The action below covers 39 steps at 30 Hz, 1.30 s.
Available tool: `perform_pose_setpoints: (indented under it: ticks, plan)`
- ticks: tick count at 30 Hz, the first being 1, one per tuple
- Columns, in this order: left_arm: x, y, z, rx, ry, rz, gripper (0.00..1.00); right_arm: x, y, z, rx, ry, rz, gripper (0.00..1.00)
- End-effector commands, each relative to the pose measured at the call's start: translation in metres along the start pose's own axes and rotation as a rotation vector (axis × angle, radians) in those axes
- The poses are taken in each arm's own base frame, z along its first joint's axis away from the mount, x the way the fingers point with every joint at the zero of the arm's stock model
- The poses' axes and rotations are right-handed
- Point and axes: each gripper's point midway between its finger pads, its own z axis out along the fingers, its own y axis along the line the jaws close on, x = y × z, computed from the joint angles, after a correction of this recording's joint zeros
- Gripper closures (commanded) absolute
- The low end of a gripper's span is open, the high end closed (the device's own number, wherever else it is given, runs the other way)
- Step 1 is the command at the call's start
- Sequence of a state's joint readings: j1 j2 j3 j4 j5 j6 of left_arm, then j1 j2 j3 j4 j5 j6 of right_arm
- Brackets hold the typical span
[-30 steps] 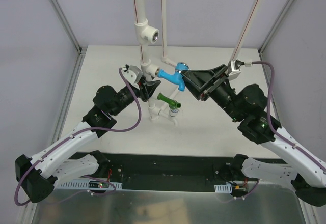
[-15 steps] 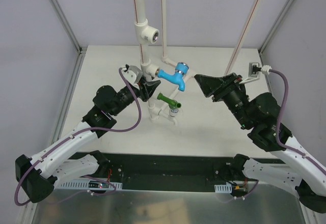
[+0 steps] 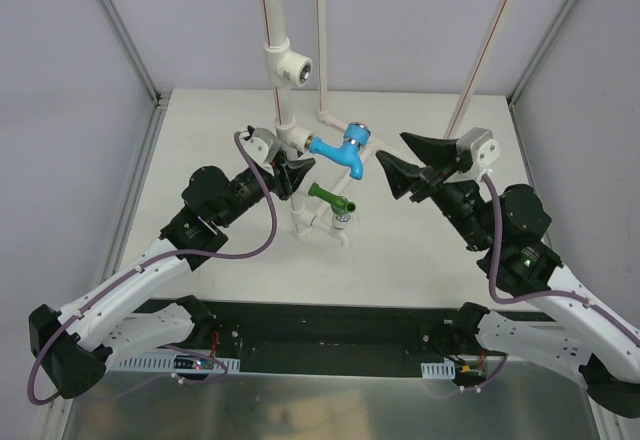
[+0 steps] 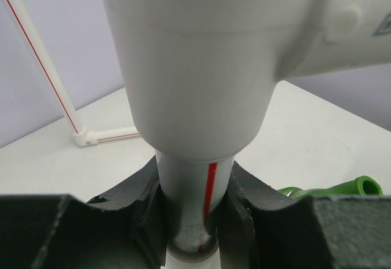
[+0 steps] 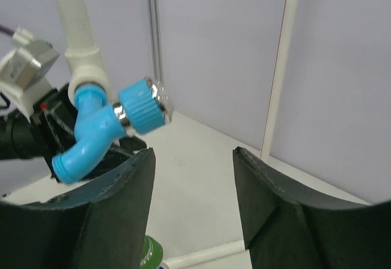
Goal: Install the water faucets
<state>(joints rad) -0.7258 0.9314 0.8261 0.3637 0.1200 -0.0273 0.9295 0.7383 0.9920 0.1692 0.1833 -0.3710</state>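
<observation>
Fingers (image 4: 145, 211) of left gripper (image 3: 296, 173) clamped on white pipe (image 4: 193, 186); right gripper (image 3: 391, 150) spread wide, holding nothing.

Left grip sits just under the white tee (image 4: 195, 55), one pad on each side of the upright pipe with the red stripe between them. Blue faucet (image 3: 339, 150) plugged into that tee's side socket (silver-capped knob up, spout angled down toward the near edge). Right fingers (image 5: 101, 217) just beside the blue faucet on its right, apart from it, tips aimed at the knob. Green faucet (image 3: 330, 197) lower down, below the blue one and near the pipe's foot on the table (image 3: 430, 250); looks joined to a low white fitting (image 3: 320, 223), but joint not clear from the top view. Green tip also visible at the left wrist view's right edge.
</observation>
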Motion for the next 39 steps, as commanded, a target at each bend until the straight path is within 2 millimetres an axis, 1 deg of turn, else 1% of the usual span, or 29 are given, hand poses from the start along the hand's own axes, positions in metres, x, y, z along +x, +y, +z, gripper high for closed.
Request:
perform_pose_setpoints:
  ticks: [1, 2, 3, 5, 7, 8, 9, 10, 12, 13, 16, 17, 20, 22, 29, 30, 35, 39]
  plan:
    - [0.008, -0.016, 0.0, 0.051, 0.059, -0.104, 0.97, -0.078, -0.019, 0.008, 0.124, -0.197, 0.257, 0.4]
    - [0.007, -0.017, -0.001, 0.051, 0.057, -0.107, 0.97, -0.084, -0.022, 0.01, 0.148, -0.199, 0.321, 0.4]
    - [0.008, -0.016, 0.0, 0.051, 0.059, -0.107, 0.96, -0.083, -0.022, 0.012, 0.156, -0.186, 0.375, 0.4]
    - [0.008, -0.017, 0.0, 0.053, 0.057, -0.105, 0.96, -0.09, -0.014, 0.016, 0.126, -0.179, 0.456, 0.4]
    - [0.01, -0.018, 0.0, 0.058, 0.064, -0.103, 0.95, -0.093, -0.006, 0.02, 0.093, -0.165, 0.502, 0.4]
    - [0.009, -0.017, -0.001, 0.057, 0.064, -0.1, 0.95, -0.098, -0.006, 0.022, 0.09, -0.164, 0.518, 0.4]
    - [0.008, -0.017, -0.001, 0.054, 0.062, -0.1, 0.95, -0.095, -0.005, 0.026, 0.095, -0.146, 0.523, 0.4]
    - [0.008, -0.016, -0.001, 0.051, 0.062, -0.101, 0.95, -0.095, -0.006, 0.029, 0.107, -0.131, 0.519, 0.44]
    - [0.008, -0.016, -0.001, 0.049, 0.063, -0.102, 0.97, -0.09, -0.005, 0.035, 0.117, -0.098, 0.499, 0.58]
    - [0.008, -0.016, -0.002, 0.046, 0.063, -0.101, 1.0, -0.086, -0.005, 0.038, 0.119, -0.082, 0.482, 0.64]
    - [0.009, -0.011, -0.002, 0.019, 0.058, -0.111, 1.0, -0.08, -0.002, 0.045, 0.119, -0.048, 0.463, 0.83]
    - [0.009, -0.01, -0.002, 0.013, 0.057, -0.113, 1.0, -0.077, -0.001, 0.048, 0.114, -0.038, 0.458, 0.88]
    - [0.009, -0.009, -0.002, 0.005, 0.052, -0.116, 1.0, -0.075, 0.006, 0.053, 0.084, -0.021, 0.45, 0.97]
    - [0.008, -0.008, -0.003, 0.001, 0.048, -0.116, 1.0, -0.076, 0.009, 0.057, 0.067, -0.019, 0.449, 0.99]
    - [0.008, -0.008, -0.002, 0.0, 0.048, -0.119, 1.0, -0.074, 0.021, 0.063, 0.011, -0.001, 0.443, 0.99]
    - [0.009, -0.009, -0.002, 0.003, 0.049, -0.119, 1.0, -0.068, 0.022, 0.062, 0.005, 0.024, 0.437, 0.99]
    - [0.009, -0.009, -0.002, 0.004, 0.049, -0.121, 1.0, -0.058, 0.026, 0.063, -0.005, 0.057, 0.427, 0.99]
    - [0.009, -0.009, -0.002, 0.003, 0.047, -0.121, 1.0, -0.038, 0.029, 0.062, -0.004, 0.121, 0.412, 0.99]
